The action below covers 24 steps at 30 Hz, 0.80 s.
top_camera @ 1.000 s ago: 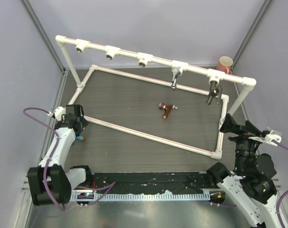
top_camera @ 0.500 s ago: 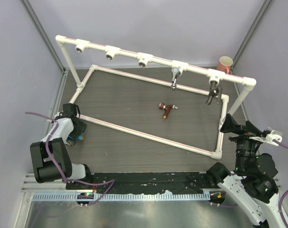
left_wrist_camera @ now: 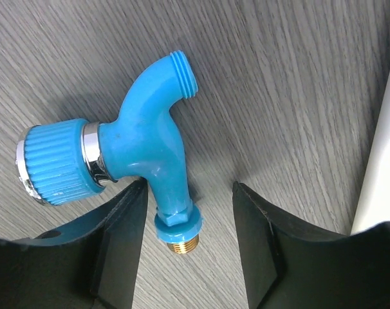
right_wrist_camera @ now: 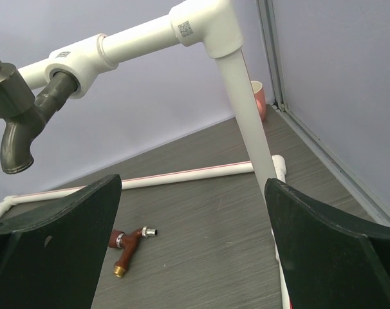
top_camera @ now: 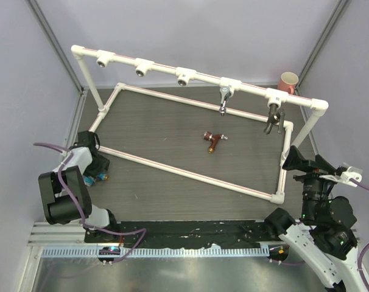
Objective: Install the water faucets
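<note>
A bright blue-handled faucet lies flat on the table, its brass thread toward the wrist camera. My left gripper straddles its stem, open; the left finger touches it and the right finger stands apart. From above, the left gripper is low at the table's left edge with the blue faucet just showing. The copper faucet lies mid-table. A silver faucet and a dark grey faucet hang from the white pipe rail. My right gripper is open and holds nothing.
Three bare tee sockets face forward on the rail's left half. The white pipe base frame lies on the table, one bar next to the left gripper. A pink cup stands at the back right. Walls close in on both sides.
The left arm has folded down onto the blue faucet at the table's left edge, and its jaws have narrowed around the stem. The right arm has not moved.
</note>
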Available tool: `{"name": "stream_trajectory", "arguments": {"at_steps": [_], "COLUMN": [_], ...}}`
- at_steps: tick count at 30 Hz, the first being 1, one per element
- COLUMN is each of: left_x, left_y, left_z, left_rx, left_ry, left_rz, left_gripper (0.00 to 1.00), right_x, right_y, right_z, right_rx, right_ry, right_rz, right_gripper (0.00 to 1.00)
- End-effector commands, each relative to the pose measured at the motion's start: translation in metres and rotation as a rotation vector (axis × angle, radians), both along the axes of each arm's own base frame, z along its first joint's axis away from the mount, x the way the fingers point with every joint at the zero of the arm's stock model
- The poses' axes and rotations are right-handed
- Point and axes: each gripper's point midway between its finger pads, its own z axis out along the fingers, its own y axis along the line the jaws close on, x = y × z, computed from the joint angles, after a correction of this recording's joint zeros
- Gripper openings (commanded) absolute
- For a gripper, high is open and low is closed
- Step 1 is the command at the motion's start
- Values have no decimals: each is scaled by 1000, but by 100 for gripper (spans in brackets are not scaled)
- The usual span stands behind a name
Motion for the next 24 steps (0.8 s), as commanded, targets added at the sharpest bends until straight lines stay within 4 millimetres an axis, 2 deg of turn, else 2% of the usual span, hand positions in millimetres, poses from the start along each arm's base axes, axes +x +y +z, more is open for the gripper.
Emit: {"name": "stream_trajectory", "arguments": {"at_steps": [1, 5, 9, 13, 18, 19, 20, 23, 24], "left_x": [16, 20, 28, 35, 45, 45, 47, 49, 50], "left_y": [-10, -18, -25, -37, -66, -71, -76, -99, -113], "left_z": [-6, -2, 9, 23, 50, 52, 58, 77, 84], "left_rx": [-73, -114, -129, -129, -132, -131, -131, -148, -162], "left_ry": [-43, -79, -144, -216, -335, -349, -372, -458, -485], "left_rz": [-18, -41, -67, -118, -227, -247, -256, -318, -361], "left_gripper": [54, 40, 21, 12, 8, 8, 8, 8, 6], "right_x": [-11, -12, -12, -12, -10, -11, -11, -13, -15], "right_y": [-10, -10, -11, -7, 24, 40, 46, 62, 64], "right_z": [16, 17, 18, 19, 27, 31, 32, 37, 39], "right_rx": [50, 54, 61, 65, 9, -20, -37, -19, -4], "right_ry": [-54, -56, -56, -62, -97, -118, -125, -146, -152], "right_rz": [-9, -6, -5, 22, 189, 273, 303, 390, 406], "right_gripper": [100, 100, 100, 100, 100, 100, 99, 100, 100]}}
